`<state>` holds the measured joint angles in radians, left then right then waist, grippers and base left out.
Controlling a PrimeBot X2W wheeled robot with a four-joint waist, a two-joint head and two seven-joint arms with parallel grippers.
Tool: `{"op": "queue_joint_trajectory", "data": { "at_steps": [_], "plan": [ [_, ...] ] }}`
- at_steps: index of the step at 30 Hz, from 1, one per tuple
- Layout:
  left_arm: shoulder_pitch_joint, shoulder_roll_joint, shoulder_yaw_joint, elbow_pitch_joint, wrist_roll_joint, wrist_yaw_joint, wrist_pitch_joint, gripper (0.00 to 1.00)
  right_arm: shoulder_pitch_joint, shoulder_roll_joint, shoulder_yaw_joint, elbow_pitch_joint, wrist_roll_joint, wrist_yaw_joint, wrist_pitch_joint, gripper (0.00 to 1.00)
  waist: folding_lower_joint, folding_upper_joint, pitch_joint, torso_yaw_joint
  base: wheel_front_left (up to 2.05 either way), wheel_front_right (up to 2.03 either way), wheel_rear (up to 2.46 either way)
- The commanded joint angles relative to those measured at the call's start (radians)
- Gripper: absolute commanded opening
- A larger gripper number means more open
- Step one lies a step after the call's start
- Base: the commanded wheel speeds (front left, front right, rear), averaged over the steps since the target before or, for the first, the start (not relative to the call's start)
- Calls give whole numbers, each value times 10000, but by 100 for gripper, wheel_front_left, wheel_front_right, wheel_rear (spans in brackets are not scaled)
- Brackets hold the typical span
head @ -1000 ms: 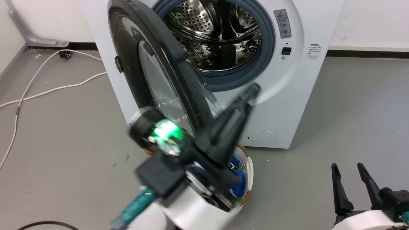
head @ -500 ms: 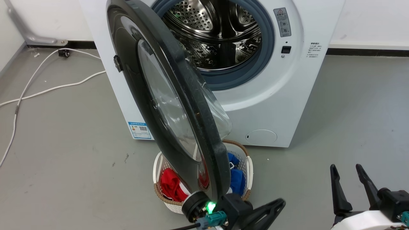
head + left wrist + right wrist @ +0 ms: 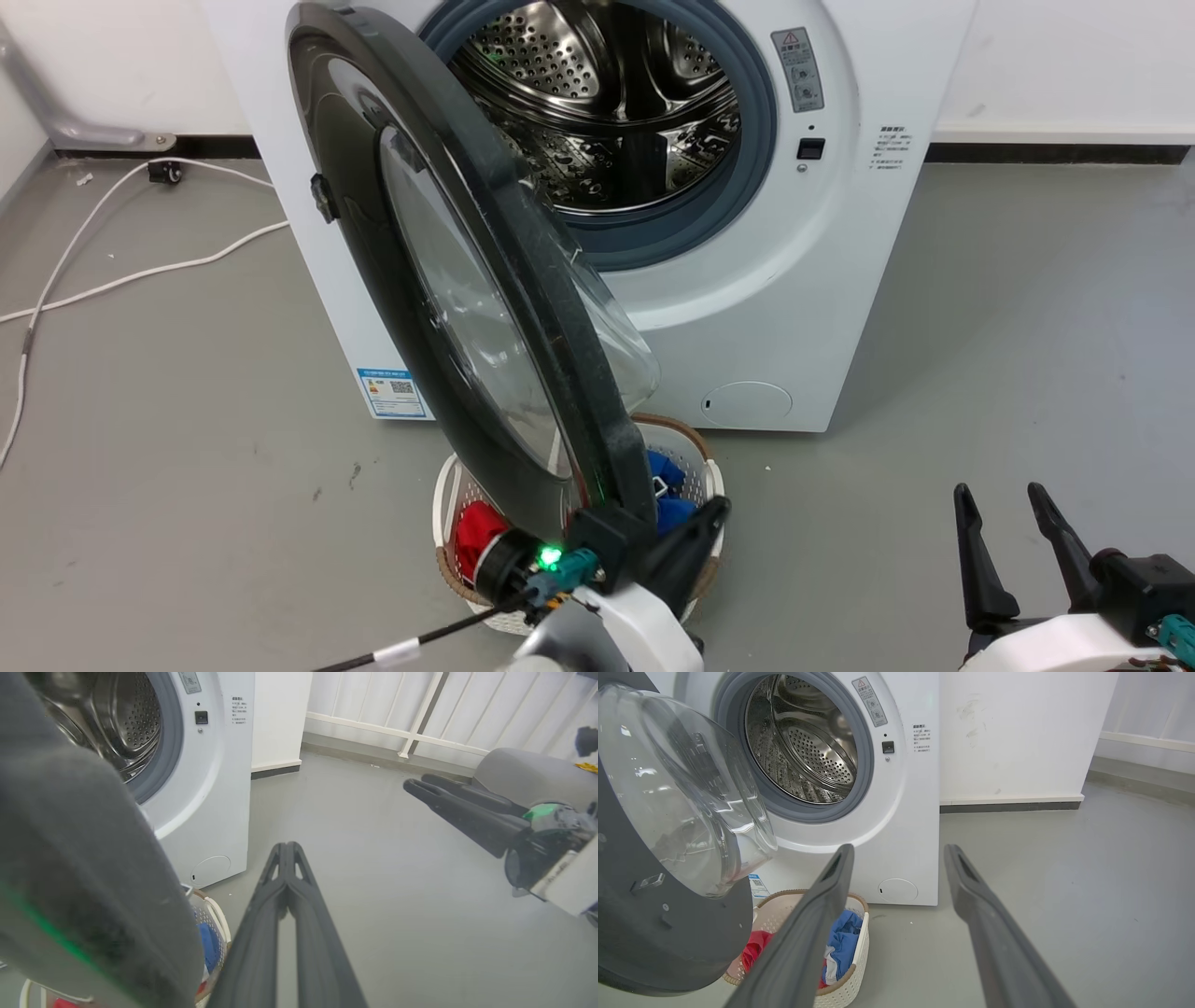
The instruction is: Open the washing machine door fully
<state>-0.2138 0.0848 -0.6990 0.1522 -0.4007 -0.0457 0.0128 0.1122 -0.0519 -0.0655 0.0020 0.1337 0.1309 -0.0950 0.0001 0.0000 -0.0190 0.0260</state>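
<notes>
The left gripper (image 3: 714,513) sits low in the head view, both fingers pressed flat together with nothing between them. Just to its left is the free edge of the washing machine door (image 3: 523,280) (touching or not, I cannot tell). The door stands swung out, nearly edge-on to the head camera. Its plane runs from this gripper away to the hinge side, black outer face turned left, glass bowl bulging right. The right gripper (image 3: 999,495) is well off to the right, fingers spread, holding nothing. Under the door, just past the left gripper, is a laundry basket (image 3: 698,441) with red and blue cloth. Beyond it stands the white washing machine (image 3: 794,327), its steel drum (image 3: 616,112) exposed.
</notes>
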Motion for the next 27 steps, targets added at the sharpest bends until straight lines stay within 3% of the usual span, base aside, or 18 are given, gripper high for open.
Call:
{"op": "queue_joint_trajectory", "data": {
  "at_steps": [1,15,27],
  "plan": [
    [-156,-26,112,181,-54,92,-147,0,-58,27,-3,23,13,-2,20,100,-1,0,-16,-26,0,0,0],
    [-233,161,973,1426,-429,627,-1040,0,-66,28,-12,180,69,-2,-23,100,-1,0,-11,116,0,0,0],
    [924,680,858,356,-409,976,-1166,0,-96,29,-41,498,-17,-2,-18,100,-1,0,14,833,0,0,0]
  ]
}}
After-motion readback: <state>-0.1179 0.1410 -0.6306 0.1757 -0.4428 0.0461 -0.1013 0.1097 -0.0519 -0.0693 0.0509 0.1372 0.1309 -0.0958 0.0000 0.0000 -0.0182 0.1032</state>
